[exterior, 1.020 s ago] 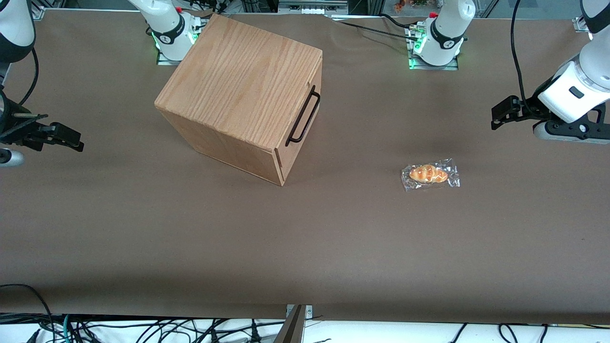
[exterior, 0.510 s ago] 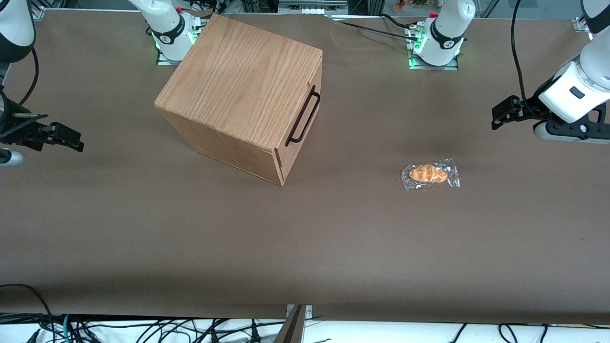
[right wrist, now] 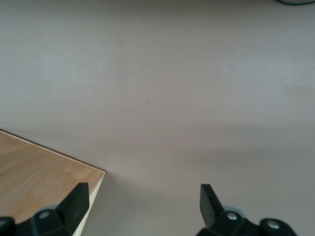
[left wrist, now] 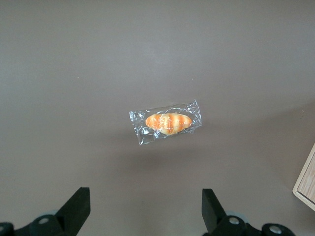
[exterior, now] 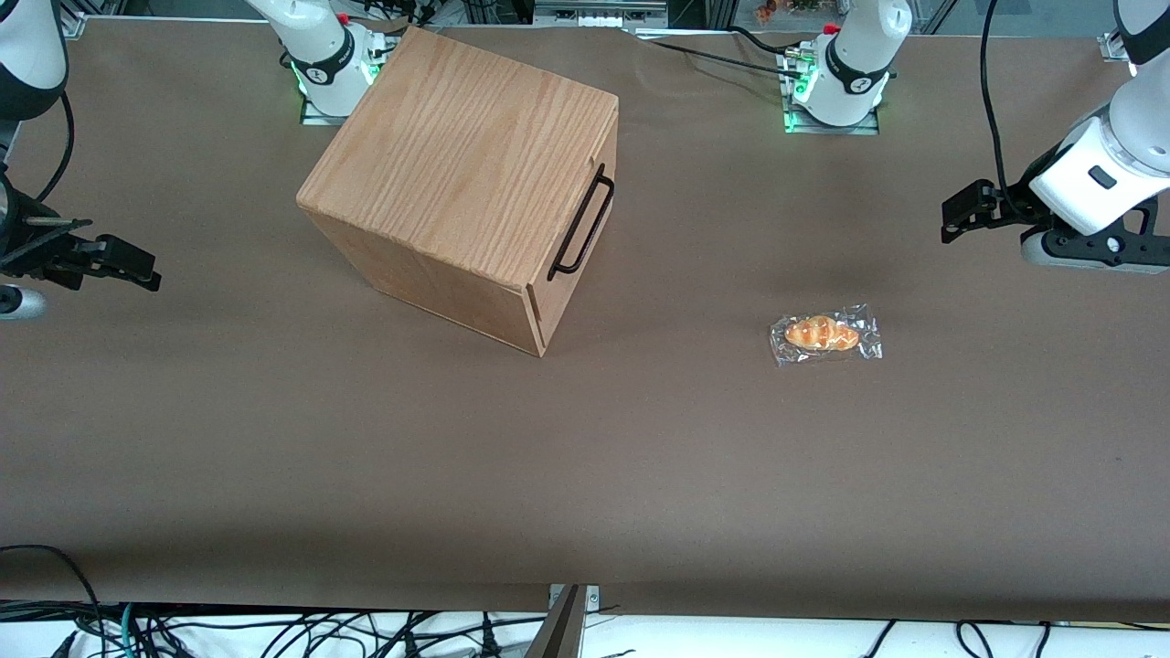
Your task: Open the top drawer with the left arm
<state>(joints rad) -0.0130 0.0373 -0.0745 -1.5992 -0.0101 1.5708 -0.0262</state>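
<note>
The light oak box (exterior: 466, 155) stands toward the parked arm's end of the table. Its top drawer (exterior: 605, 151) is closed, the front turned toward the working arm, with a long thin black wire handle (exterior: 581, 226) across it. My left gripper (exterior: 952, 219) hangs open above the table at the working arm's end, well apart from the handle, with nothing between its fingers. In the left wrist view the gripper (left wrist: 145, 199) stands open over the table with the wrapped roll in view, and a corner of the box (left wrist: 307, 179) shows at the frame's edge.
A wrapped bread roll (exterior: 825, 334) lies on the brown table cover (exterior: 585, 457), between the box and my gripper and a little nearer the front camera; the wrist view shows the roll (left wrist: 168, 123) too. Two arm bases (exterior: 845, 87) stand at the table's back edge.
My left gripper has barely moved. The box and the roll have not moved.
</note>
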